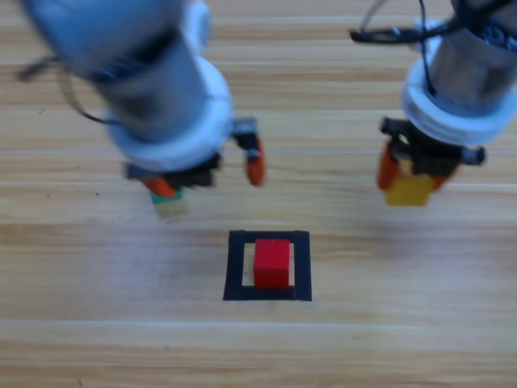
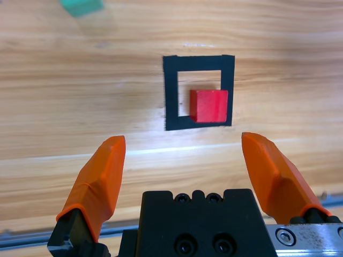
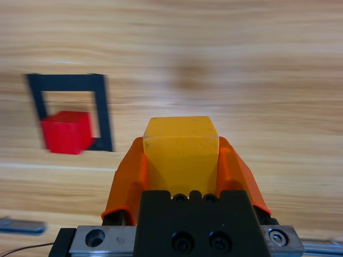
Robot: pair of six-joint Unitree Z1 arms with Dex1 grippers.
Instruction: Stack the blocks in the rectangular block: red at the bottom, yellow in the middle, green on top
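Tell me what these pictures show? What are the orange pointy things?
They are the fingers of two robot arms at a wooden table. One picture looks down from above; the other two come from cameras on each arm's wrist. The red cube sits inside a black tape square. The right gripper is shut on the yellow cube, held above the table. The left gripper is open and holds nothing. The green cube lies on the table, mostly hidden under the left arm from above.
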